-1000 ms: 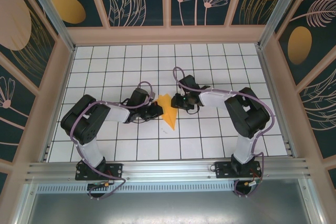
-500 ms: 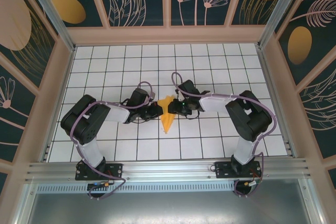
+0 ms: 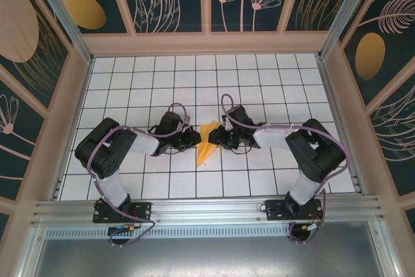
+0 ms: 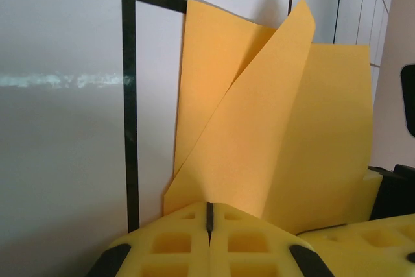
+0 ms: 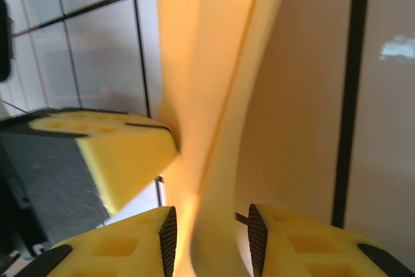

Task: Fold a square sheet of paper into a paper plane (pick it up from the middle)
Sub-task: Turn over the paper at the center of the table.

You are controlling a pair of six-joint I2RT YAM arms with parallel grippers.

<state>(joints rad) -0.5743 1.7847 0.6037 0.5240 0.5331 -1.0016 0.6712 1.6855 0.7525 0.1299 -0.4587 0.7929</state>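
Pinching paper plane (image 4: 259,147), apparently: left claw (image 4: 209,217)

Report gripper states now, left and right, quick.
Left gripper: closed, pressed against the edge of the folded paper; whether it pinches the sheet cannot be told.
Right gripper: jaws partly open, the paper standing between them.

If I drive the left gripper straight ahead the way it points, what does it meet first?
The folded paper: it stands up directly in front of the left gripper, whose jaws are shut. Whether the tips already touch it is hard to tell.
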